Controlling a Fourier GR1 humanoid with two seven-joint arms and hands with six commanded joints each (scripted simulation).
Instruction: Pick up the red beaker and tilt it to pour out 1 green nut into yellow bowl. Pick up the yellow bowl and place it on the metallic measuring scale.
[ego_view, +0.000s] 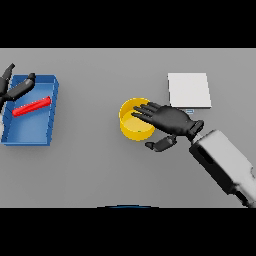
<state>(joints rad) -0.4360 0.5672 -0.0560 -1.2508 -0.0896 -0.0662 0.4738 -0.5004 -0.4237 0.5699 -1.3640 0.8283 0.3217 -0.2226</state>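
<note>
One step is left, I think: my right hand is reaching, fingers straight, over the round yellow bowl mid-frame; the flat metal scale is waiting upper right.

A bare lab-style test bench: plain grey surface, no room around it. At three o'clock lies a flat metallic measuring scale, at nine o'clock a blue tray with a red beaker, and centrally a yellow bowl.
</note>
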